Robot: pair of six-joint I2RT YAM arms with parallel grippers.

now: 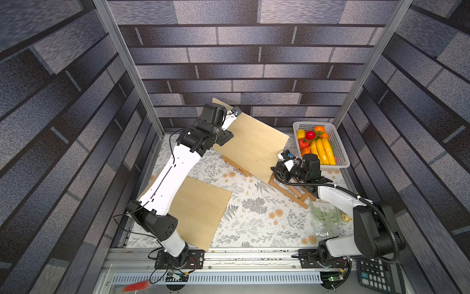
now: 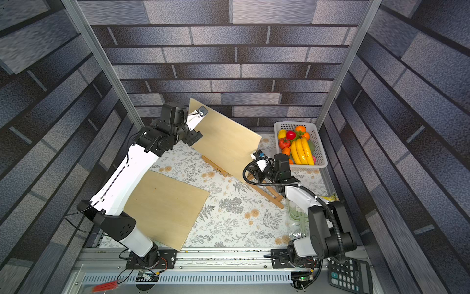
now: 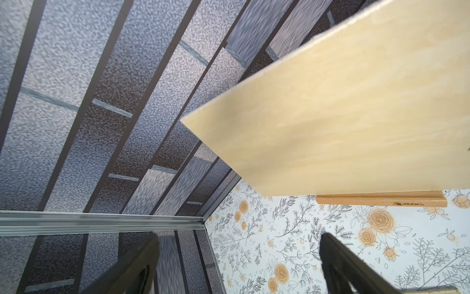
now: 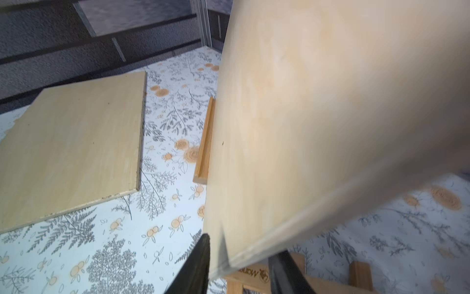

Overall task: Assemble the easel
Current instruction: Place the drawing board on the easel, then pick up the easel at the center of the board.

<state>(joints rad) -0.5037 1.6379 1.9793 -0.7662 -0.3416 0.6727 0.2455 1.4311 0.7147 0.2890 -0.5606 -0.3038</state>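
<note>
- Plywood, a pale rectangular board, stands tilted on the ledge of the small wooden tabletop easel, its upper edge leaning toward the back wall.
- The easel stands on the floral tablecloth toward the far right of the table, with a second easel lying below the board's lower right corner.
- The left gripper sits by the board's upper left edge with its jaws spread wide. It holds nothing, and the board is clear of both fingers.
- The right gripper straddles the board's lower right corner, one finger on each face and the jaws partly apart. The corner is blurred, so I cannot tell whether they pinch it.
- A second pale plywood board lies flat on the cloth at the near left, partly under the left arm.
- A white plastic basket of toy fruit sits at the far right corner, just beyond the right gripper.
</note>
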